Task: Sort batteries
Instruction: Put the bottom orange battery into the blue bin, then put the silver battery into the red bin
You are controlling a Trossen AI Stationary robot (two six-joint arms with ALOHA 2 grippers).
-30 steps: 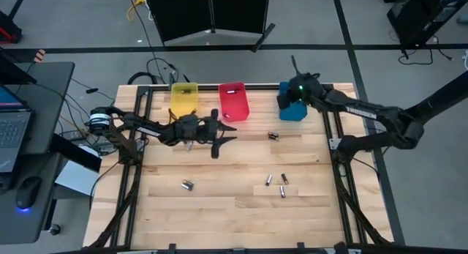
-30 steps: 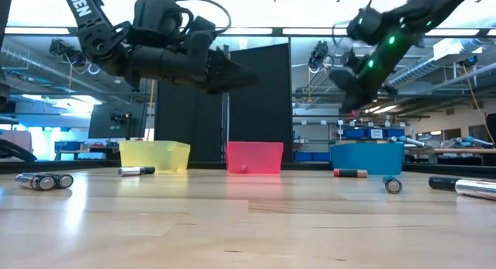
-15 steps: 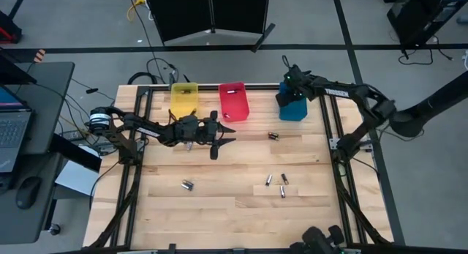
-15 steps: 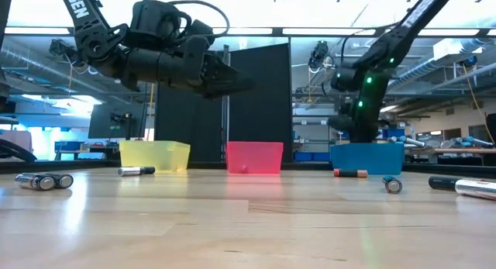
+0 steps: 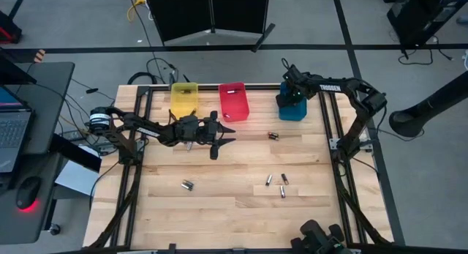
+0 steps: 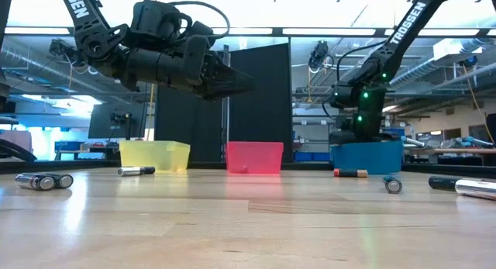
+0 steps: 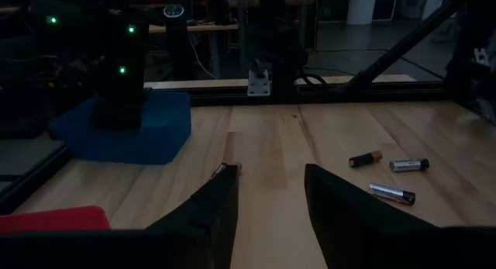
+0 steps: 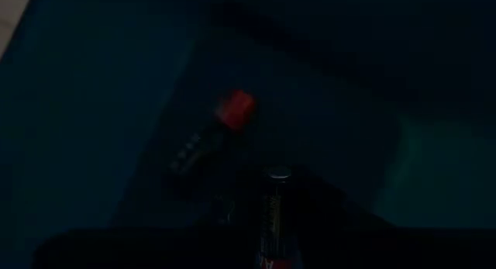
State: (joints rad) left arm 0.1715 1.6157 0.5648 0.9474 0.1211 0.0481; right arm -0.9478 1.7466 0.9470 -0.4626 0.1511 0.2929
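The right hand point(image 5: 290, 91) reaches down into the blue bin point(image 5: 293, 111) at the surface's far right corner. Its wrist view looks straight into the bin, where a battery point(image 8: 273, 215) stands up between its fingers, and another one with a red end point(image 8: 209, 133) lies on the bin floor. The fingers are narrow and look to be gripping that upright cell, so the step in hand seems to be a drop-off into the blue bin. What it calls for next is opening the fingers to let the cell fall, then lifting clear of the bin walls.

The left hand point(image 5: 217, 135) hovers above the surface, near the far edge, just in front of the yellow bin point(image 5: 184, 98) and the red bin point(image 5: 233, 101). Its fingers point(image 7: 209, 207) stand apart with nothing between them.

Loose batteries are left to sort. Two lie in front of the gap between the red and blue bins point(image 5: 273, 136), a group of three sits toward the near right part of the surface point(image 5: 276, 184), and a pair rests toward the near left point(image 5: 187, 185). The sort is partly done, I'd judge. The left hand is best placed for the pair of cells at near left, which needs a descent with fingers set across a cell's body
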